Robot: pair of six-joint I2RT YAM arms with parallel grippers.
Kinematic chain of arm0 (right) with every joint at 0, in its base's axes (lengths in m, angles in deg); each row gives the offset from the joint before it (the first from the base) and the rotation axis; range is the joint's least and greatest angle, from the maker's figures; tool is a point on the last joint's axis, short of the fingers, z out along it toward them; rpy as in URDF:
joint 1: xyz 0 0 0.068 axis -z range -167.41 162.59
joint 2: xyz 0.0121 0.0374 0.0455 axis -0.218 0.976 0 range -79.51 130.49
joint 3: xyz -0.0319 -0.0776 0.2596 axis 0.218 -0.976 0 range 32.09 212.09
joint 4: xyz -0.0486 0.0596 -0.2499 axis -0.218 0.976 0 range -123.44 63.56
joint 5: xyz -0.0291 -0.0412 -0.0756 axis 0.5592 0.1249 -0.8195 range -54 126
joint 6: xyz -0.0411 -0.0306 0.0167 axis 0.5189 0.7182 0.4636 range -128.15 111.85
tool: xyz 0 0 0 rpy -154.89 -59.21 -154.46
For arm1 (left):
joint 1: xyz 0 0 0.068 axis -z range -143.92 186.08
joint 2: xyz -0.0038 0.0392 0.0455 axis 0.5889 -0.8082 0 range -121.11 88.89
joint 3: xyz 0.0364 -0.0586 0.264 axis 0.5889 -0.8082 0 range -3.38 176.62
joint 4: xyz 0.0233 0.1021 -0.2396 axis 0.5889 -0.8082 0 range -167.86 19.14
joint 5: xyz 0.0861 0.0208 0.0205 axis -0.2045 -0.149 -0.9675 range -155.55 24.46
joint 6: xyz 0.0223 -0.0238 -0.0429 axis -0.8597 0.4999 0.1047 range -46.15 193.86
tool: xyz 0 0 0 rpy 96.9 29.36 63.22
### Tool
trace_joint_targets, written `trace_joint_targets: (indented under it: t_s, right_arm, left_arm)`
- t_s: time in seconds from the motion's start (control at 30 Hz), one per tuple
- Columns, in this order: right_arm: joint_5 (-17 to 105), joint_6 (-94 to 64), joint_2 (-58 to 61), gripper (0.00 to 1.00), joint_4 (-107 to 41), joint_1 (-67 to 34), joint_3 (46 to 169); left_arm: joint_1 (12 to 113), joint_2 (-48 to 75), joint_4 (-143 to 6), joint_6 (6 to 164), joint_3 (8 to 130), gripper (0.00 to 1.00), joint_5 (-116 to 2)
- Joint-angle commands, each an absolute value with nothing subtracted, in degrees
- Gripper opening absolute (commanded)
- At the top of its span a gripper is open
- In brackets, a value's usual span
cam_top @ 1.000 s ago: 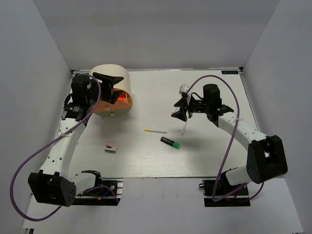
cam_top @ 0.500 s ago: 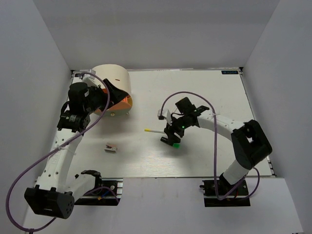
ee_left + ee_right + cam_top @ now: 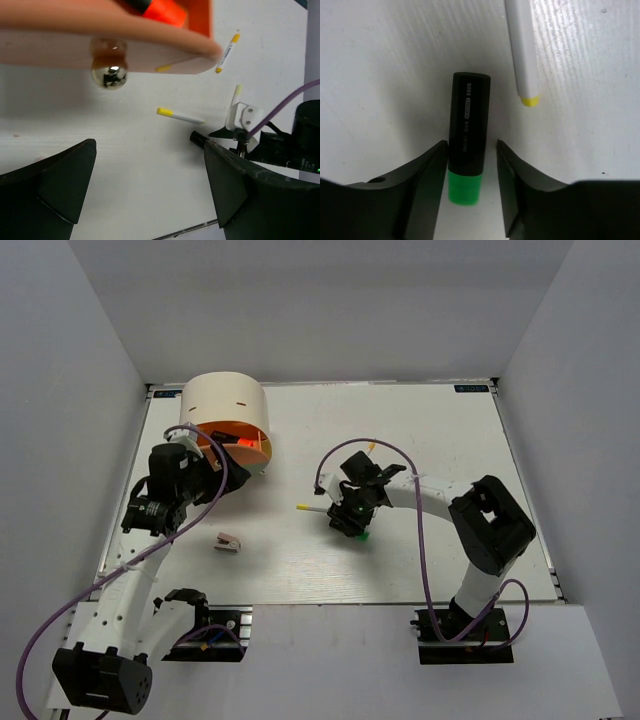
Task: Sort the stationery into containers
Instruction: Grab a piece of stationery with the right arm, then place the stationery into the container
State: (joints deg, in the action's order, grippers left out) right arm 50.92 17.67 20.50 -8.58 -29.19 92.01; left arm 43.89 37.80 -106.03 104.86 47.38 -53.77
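The cream half-cylinder box (image 3: 225, 405) stands at the far left with its orange drawer (image 3: 240, 447) pulled out. An orange marker (image 3: 162, 10) lies in the drawer, above its knob (image 3: 110, 75). My left gripper (image 3: 208, 476) is open and empty, just in front of the drawer (image 3: 150, 150). My right gripper (image 3: 350, 518) is open and straddles a black marker with a green end (image 3: 468, 125) lying on the table; the marker's green end (image 3: 361, 535) shows from above. A white-and-yellow pen (image 3: 310, 508) lies just beside it (image 3: 522, 50).
A small grey-and-pink sharpener (image 3: 228, 541) lies near the left arm. Another white-and-yellow pen (image 3: 227, 50) lies beyond the right arm, with its yellow tip (image 3: 372, 443) showing from above. White walls enclose the table (image 3: 450, 440) on three sides.
My right gripper has come down toward the near side over the green marker and now straddles it. My left gripper has drawn back from the box toward the near side, leaving the drawer open.
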Motion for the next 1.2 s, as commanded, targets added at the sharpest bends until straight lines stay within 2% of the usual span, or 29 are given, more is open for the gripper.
trace_joint_targets:
  t_s: [0.0, 0.13, 0.2, 0.33, 0.4, 0.53, 0.67, 0.83, 0.87, 1.07, 1.17]
  right_arm:
    - [46.55, 16.11, 22.62, 0.48, -8.74, -30.56, 91.42]
    - [43.75, 17.33, 22.09, 0.34, -9.09, -31.44, 89.75]
    - [42.77, 18.04, 21.31, 0.3, -9.36, -31.53, 88.44]
    - [43.82, 20.76, 18.06, 0.13, -7.79, -30.92, 87.29]
    - [46.79, 24.36, 14.99, 0.1, -6.46, -30.57, 87.81]
    - [56.02, 32.35, 3.92, 0.08, -2.24, -29.25, 91.4]
    - [58.76, 37.55, 2.22, 0.06, -3.29, -28.46, 98.34]
    - [63.32, 35.01, 9.16, 0.05, -6.1, -28.45, 112.67]
    - [63.95, 34.48, 11.96, 0.05, -6.8, -28.72, 118.78]
    - [72.12, 21.57, 25.67, 0.04, -11.72, -29.42, 139.18]
    - [75.46, 18.05, 27.79, 0.04, -20.66, -30.38, 142.3]
  left_arm:
    - [43.46, 40.38, -105.04, 106.46, 46.72, 0.99, -55.53]
    - [43.46, 40.9, -105.57, 106.99, 45.58, 0.99, -56.76]
    - [43.46, 40.9, -105.57, 106.99, 45.05, 0.96, -57.98]
    - [43.46, 40.9, -104.96, 109.18, 43.3, 0.88, -59.13]
    - [43.46, 40.9, -104.43, 109.8, 42.68, 0.83, -59.74]
    - [43.46, 42.21, -102.5, 111.74, 39.96, 0.78, -61.5]
    - [44.25, 45.46, -98.55, 110.42, 36.88, 0.75, -62.55]
    - [44.25, 50.83, -95.03, 109.89, 32.31, 0.75, -64.14]
    - [44.25, 51.7, -94.42, 109.37, 31.61, 0.75, -64.14]
    - [44.25, 55.49, -92.66, 109.36, 28.44, 0.76, -65.8]
    - [44.25, 56.1, -92.65, 110.5, 27.3, 0.76, -65.81]
